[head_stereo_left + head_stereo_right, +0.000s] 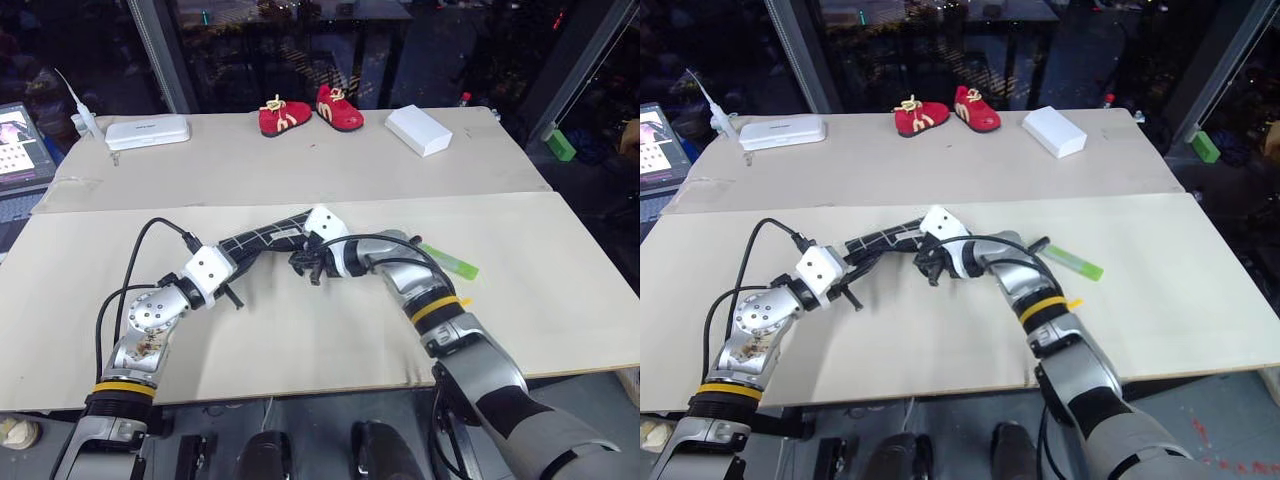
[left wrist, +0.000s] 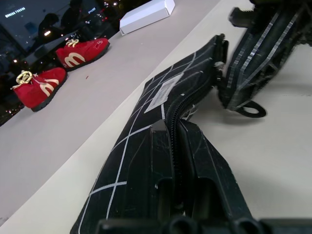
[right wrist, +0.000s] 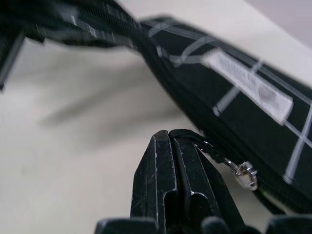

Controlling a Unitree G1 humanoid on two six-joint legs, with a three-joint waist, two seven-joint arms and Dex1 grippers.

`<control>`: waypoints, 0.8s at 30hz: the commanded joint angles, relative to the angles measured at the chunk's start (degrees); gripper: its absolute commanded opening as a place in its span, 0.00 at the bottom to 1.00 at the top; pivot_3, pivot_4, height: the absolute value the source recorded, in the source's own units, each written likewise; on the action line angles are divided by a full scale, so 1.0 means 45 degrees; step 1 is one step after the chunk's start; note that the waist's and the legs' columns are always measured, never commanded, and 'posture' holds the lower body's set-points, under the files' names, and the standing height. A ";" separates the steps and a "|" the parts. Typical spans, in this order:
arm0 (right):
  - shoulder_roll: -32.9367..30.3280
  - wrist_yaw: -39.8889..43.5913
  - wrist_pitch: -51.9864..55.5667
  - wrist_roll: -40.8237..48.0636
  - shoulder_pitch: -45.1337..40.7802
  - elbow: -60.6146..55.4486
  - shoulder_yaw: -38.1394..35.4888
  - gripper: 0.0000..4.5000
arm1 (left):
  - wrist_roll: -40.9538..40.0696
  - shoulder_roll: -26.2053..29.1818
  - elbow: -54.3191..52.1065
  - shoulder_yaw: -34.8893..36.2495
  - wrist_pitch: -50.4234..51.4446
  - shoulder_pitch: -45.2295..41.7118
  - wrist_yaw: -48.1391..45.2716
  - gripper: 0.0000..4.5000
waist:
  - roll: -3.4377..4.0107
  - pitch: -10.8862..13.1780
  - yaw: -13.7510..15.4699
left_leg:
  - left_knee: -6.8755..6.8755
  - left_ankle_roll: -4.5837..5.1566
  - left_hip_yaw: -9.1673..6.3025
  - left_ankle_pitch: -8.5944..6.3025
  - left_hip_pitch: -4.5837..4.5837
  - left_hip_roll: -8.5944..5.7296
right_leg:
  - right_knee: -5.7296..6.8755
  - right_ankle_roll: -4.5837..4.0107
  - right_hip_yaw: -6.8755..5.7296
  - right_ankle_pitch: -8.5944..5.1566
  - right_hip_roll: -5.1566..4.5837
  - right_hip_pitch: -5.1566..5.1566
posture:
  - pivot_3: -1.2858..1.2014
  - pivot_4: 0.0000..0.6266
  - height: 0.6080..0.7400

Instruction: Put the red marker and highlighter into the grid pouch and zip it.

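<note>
Pinching the zipper pull (image 3: 246,174) tight with the right gripper (image 3: 170,141); clamping one end of the grid pouch (image 1: 262,239) with the left gripper (image 2: 175,146), above the table (image 1: 300,330). Zipping under way already, yet the highlighter (image 1: 450,262) out beside it (red marker hidden). Much left.

A robotics test room or lab — a plain beige desk (image 1: 300,340) of butted boards, dark glass walls with metal framing (image 1: 160,50) behind, a laptop (image 1: 20,145) at the edge, and odd props laid out: small red shoes (image 1: 310,112), a flat white box (image 1: 418,130), a white router-like box (image 1: 148,131).
</note>
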 commanded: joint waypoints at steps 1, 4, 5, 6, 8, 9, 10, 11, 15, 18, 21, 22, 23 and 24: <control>0.0212 0.0737 0.0478 0.0565 -0.0198 -0.0948 -0.0056 0.02 | -0.0098 -0.0048 -0.0208 0.0154 -0.0029 -0.0211 -0.0046 0.00 | 0.0000 0.0000 0.0007 | 0.0000 0.0000 0.0000 0.0000 -0.0002 0.0000 | 0.0001 0.0000 0.0000 0.0000 0.0000 0.0000 | 0.52 0.24 1.00; 0.0071 0.1339 0.0571 0.0452 0.0079 -0.1449 0.0453 0.02 | -0.0106 -0.0084 -0.0154 0.0137 -0.0029 -0.0267 -0.0087 0.00 | 0.0000 0.0000 0.0013 | 0.0000 0.0001 -0.0001 0.0000 -0.0007 -0.0003 | 0.0003 0.0000 0.0000 0.0000 -0.0002 0.0000 | 0.52 0.24 1.00; -0.0004 0.1532 0.0513 0.0337 0.0215 -0.1602 0.0674 0.02 | -0.0098 -0.0096 -0.0134 0.0129 -0.0039 -0.0285 -0.0097 0.00 | 0.0000 0.0000 0.0016 | 0.0000 0.0001 -0.0001 -0.0001 -0.0007 -0.0003 | 0.0003 0.0000 0.0000 0.0001 -0.0003 0.0000 | 0.52 0.24 1.00; -0.0053 0.1641 0.0487 0.0263 0.0304 -0.1710 0.0810 0.02 | -0.0090 -0.0105 -0.0115 0.0132 -0.0049 -0.0295 -0.0111 0.00 | 0.0000 0.0000 0.0018 | 0.0000 0.0002 -0.0002 -0.0001 -0.0007 -0.0002 | 0.0002 0.0000 -0.0002 0.0000 -0.0002 0.0001 | 0.52 0.24 1.00; -0.0022 0.1619 0.0474 0.0244 0.0373 -0.1817 0.0904 0.02 | -0.0087 -0.0142 -0.0061 0.0137 -0.0047 -0.0361 -0.0124 0.00 | 0.0000 0.0000 0.0018 | 0.0000 0.0002 -0.0003 -0.0001 -0.0007 -0.0003 | 0.0000 0.0000 -0.0003 0.0000 -0.0002 0.0001 | 0.52 0.24 1.00; 0.0152 0.1345 0.0438 0.0313 0.0204 -0.1653 0.0722 0.02 | -0.0088 -0.0160 -0.0039 0.0134 -0.0040 -0.0394 -0.0127 0.00 | 0.0000 0.0000 0.0019 | 0.0000 0.0002 -0.0003 -0.0001 -0.0007 -0.0004 | 0.0000 0.0000 -0.0003 0.0000 -0.0003 0.0000 | 0.52 0.24 1.00; 0.0303 0.1092 0.0410 0.0376 0.0029 -0.1471 0.0545 0.02 | -0.0089 -0.0173 -0.0020 0.0129 -0.0042 -0.0417 -0.0133 0.00 | 0.0000 0.0000 0.0009 | 0.0000 0.0001 -0.0002 0.0000 -0.0007 -0.0004 | 0.0000 0.0000 -0.0002 0.0001 -0.0003 0.0000 | 0.52 0.24 1.00; 0.0401 0.0922 0.0390 0.0419 -0.0093 -0.1340 0.0426 0.02 | -0.0089 -0.0180 -0.0007 0.0128 -0.0048 -0.0429 -0.0139 0.00 | 0.0000 0.0000 -0.0004 | 0.0000 0.0000 -0.0001 0.0000 -0.0004 -0.0005 | 0.0001 0.0000 -0.0001 0.0001 -0.0003 -0.0001 | 0.52 0.24 1.00; 0.0577 0.0097 0.0212 0.0366 -0.0735 -0.0328 -0.0119 0.14 | -0.0077 -0.0204 -0.0035 0.0131 -0.0050 -0.0415 -0.0146 0.00 | 0.0000 0.0000 -0.0006 | 0.0000 -0.0003 -0.0001 0.0002 0.0005 0.0000 | 0.0001 -0.0001 0.0000 0.0001 0.0003 -0.0002 | 0.52 0.24 1.00; 0.0166 0.0528 0.0092 0.0311 -0.0679 -0.0452 -0.0054 0.34 | -0.0080 -0.0202 -0.0111 0.0157 -0.0019 -0.0375 -0.0128 0.00 | -0.0001 0.0000 0.0004 | 0.0000 -0.0002 -0.0001 0.0001 -0.0001 -0.0002 | 0.0003 -0.0001 -0.0002 0.0001 0.0000 0.0002 | 0.52 0.24 1.00; -0.0370 0.0928 0.0571 0.0573 -0.0209 -0.1322 -0.0179 0.57 | -0.0148 -0.0146 -0.0272 0.0228 -0.0005 -0.0282 -0.0170 0.00 | -0.0001 0.0000 0.0095 | 0.0000 0.0001 -0.0002 0.0000 -0.0015 -0.0007 | 0.0002 0.0000 -0.0005 0.0002 -0.0006 0.0002 | 0.52 0.24 1.00; -0.0598 0.1046 0.0899 0.0739 -0.0006 -0.1688 -0.0325 0.64 | -0.0232 -0.0128 -0.0358 0.0272 -0.0018 -0.0249 -0.0217 0.00 | -0.0001 0.0000 0.0129 | 0.0000 0.0002 -0.0002 -0.0001 -0.0019 -0.0007 | -0.0002 0.0002 -0.0006 0.0003 -0.0008 0.0003 | 0.52 0.24 1.00; -0.0858 0.1214 0.1241 0.0923 0.0241 -0.2148 -0.0446 0.73 | -0.0330 -0.0111 -0.0441 0.0314 -0.0028 -0.0222 -0.0273 0.00 | -0.0001 0.0000 0.0143 | 0.0000 0.0003 -0.0002 -0.0002 -0.0022 -0.0009 | -0.0003 0.0004 -0.0005 0.0004 -0.0009 0.0002 | 0.52 0.24 1.00; -0.1150 0.1344 0.1686 0.1141 0.0523 -0.2699 -0.0590 0.79 | -0.0397 -0.0084 -0.0513 0.0351 -0.0023 -0.0195 -0.0312 0.00 | -0.0001 0.0000 0.0152 | 0.0001 0.0004 -0.0002 -0.0002 -0.0024 -0.0008 | -0.0004 0.0005 -0.0005 0.0004 -0.0009 0.0002 | 0.52 0.24 1.00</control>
